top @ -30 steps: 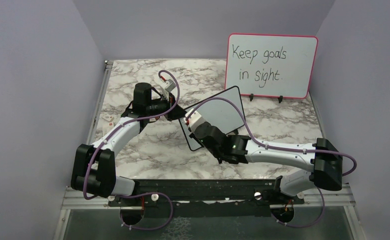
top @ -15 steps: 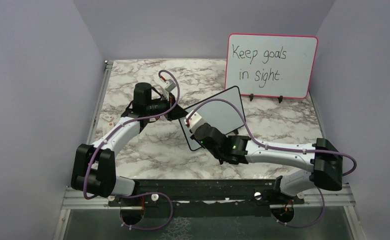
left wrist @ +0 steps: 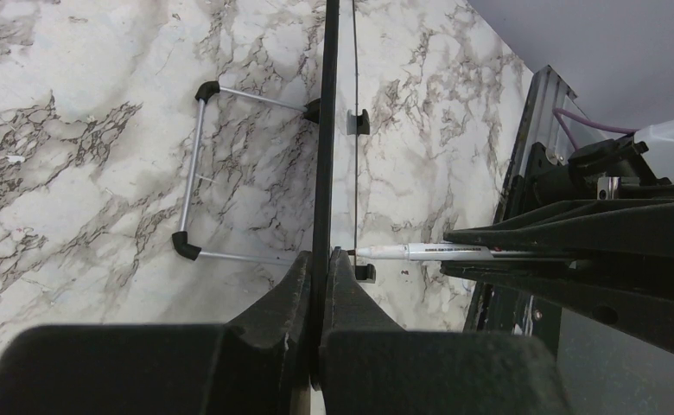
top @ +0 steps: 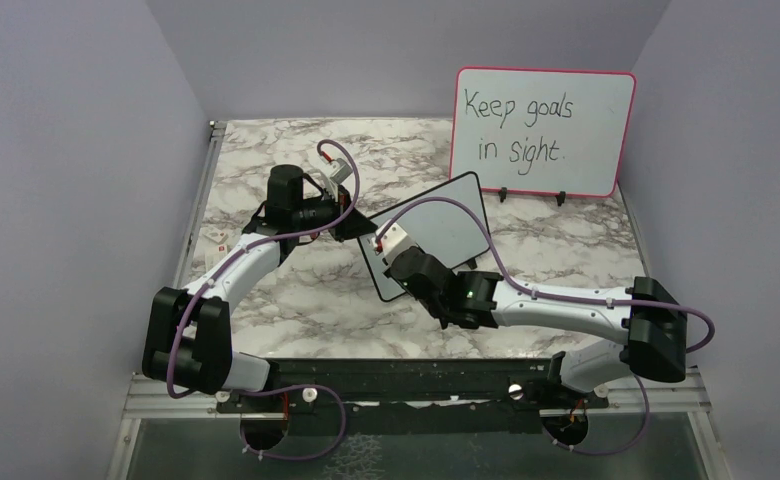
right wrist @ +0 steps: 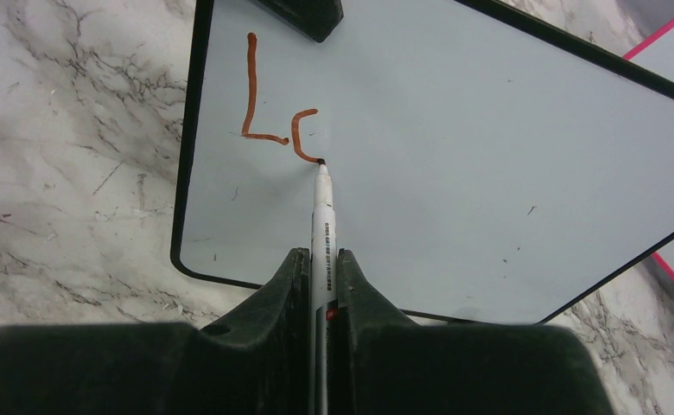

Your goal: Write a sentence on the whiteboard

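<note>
While the right gripper (right wrist: 322, 264) is clamping a slim white marker pen (right wrist: 323, 216) between its fingers, the pen's dark tip is pressing against the small black-framed rectangular whiteboard (right wrist: 472, 147). The reddish-brown handwritten sentence (right wrist: 269, 108) is showing only an "L" and an unfinished curved stroke, toward 10 o'clock on the board's face, and the tip is sitting at that stroke's lower end. Print along the pen barrel is too small to read. The left gripper (left wrist: 321, 272) is pinching the board's thin frame edge-on, fingers closed on it, and is holding the board tilted up near the middle of the grey-veined marble table (top: 296, 290). A bent silver wire stand with black end caps (left wrist: 197, 173) is projecting from the board's back. At 1 o'clock from the whiteboard, close by, the larger pink-framed board (top: 543, 130) is standing upright and reading "Keep goals in sight." in black handwriting.
</note>
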Available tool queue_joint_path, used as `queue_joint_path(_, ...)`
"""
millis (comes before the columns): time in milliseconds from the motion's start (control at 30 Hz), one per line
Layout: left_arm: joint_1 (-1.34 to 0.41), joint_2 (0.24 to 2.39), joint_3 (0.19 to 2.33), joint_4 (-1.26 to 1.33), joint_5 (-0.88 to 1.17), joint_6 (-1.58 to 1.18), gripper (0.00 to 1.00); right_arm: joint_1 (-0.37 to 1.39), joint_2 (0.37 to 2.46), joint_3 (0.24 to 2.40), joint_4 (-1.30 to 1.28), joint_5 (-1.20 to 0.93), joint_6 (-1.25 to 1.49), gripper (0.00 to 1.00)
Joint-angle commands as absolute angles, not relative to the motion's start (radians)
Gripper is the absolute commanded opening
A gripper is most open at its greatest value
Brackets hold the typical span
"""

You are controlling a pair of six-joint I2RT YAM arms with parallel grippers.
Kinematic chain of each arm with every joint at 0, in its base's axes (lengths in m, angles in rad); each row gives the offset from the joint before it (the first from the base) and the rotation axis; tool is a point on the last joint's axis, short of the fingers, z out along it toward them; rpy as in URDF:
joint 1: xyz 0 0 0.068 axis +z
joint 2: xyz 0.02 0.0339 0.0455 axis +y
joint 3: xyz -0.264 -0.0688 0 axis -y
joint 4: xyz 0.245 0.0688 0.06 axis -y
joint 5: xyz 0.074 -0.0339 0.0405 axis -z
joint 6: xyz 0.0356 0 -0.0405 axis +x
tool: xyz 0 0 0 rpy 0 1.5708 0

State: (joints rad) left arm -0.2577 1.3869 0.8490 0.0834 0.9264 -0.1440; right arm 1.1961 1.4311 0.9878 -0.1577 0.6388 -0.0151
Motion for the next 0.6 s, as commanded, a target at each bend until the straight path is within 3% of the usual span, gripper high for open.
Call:
queue_joint_path(0,-0.267,1.419,0.839,0.002,0.822,-0.057,0.00,1.177,1.417,0.971,-0.117,0.690,-0.003,0.00)
queue_joint_path(567,-0.267,1.419,0.839,0.002,0.821,-0.058,0.00,1.172,1.414,0.979,-0.059,0.701,-0.009,0.00)
